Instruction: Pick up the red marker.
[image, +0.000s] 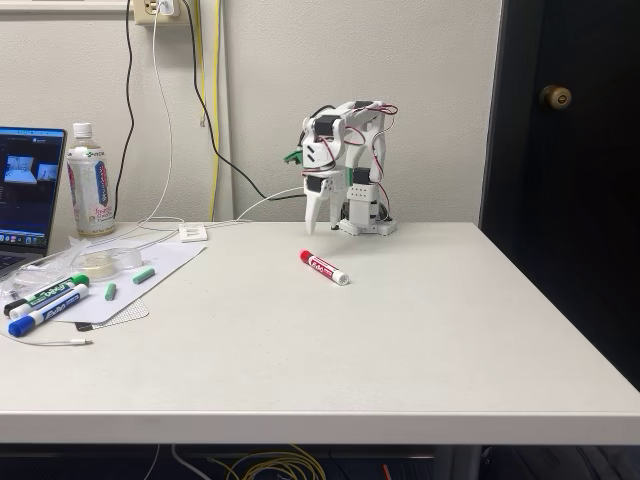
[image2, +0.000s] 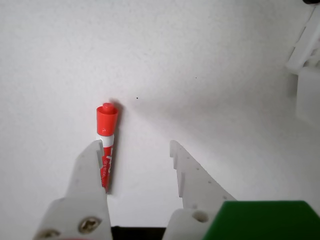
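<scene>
The gripper (image2: 135, 145) hangs over the counter (image: 400, 340) with its two white fingers spread apart, a wide gap of bare surface between them, and nothing in its grasp. In the wrist view the left finger (image2: 90, 175) sits just over the lower barrel of the red marker (image2: 106, 137), covering part of it; whether it touches the marker cannot be told. The right finger (image2: 192, 175), with a stepped inner edge, stands well clear of the marker. The marker's red cap points up in that view, beyond the fingertip, and the barrel lies outside the gap, along the left finger.

In the fixed view the arm (image: 345, 165) stands folded at the back of the counter near the wall, its gripper (image: 314, 225) pointing down with the tips close above the surface. The red marker (image: 324, 267) lies flat on the counter just in front of the arm, at a slant, red cap toward the back left and white end toward the front right.

At the left of the counter in the fixed view lie a green marker (image: 50, 294) and a blue marker (image: 45, 311) side by side, well apart from the red one. Behind them stand a bottle (image: 89, 185) and a laptop (image: 28, 185).
</scene>
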